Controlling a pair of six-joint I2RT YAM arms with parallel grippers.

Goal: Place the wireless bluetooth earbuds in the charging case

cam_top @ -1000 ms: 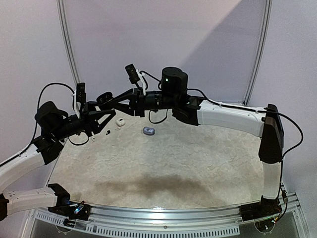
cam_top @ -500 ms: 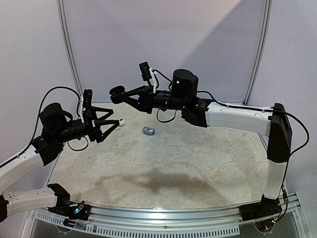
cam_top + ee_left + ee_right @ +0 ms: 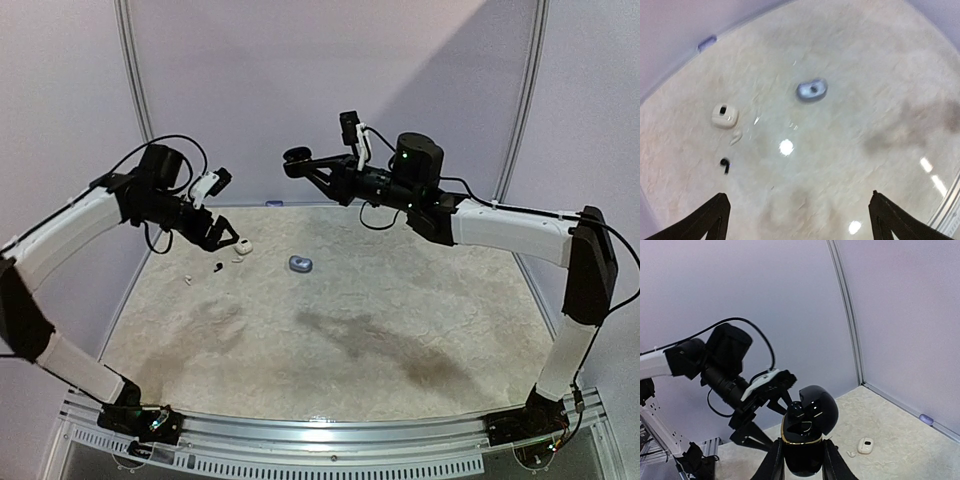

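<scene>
A black charging case [image 3: 801, 452] with a gold rim, lid open, is held upright high above the table by my right gripper [image 3: 801, 467], which is shut on it. A black earbud [image 3: 800, 412] sits in the case, standing a little proud of the rim. In the top view the case [image 3: 296, 157] hangs near the back wall. My left gripper [image 3: 228, 240] is open wide and empty, well above the table at the back left. In its wrist view, left gripper [image 3: 800, 220], a loose black earbud [image 3: 725, 165] and a white earbud [image 3: 735, 137] lie on the table.
A small white case [image 3: 724, 116] lies by the loose buds and a blue-grey case [image 3: 811, 90] further right. Both show from above, the white case [image 3: 243, 245] and the blue-grey case [image 3: 300, 263]. The back wall and its metal posts [image 3: 135, 90] stand close behind.
My left gripper opened wide and came down, away from the black case. My right gripper carried the case to the right.
</scene>
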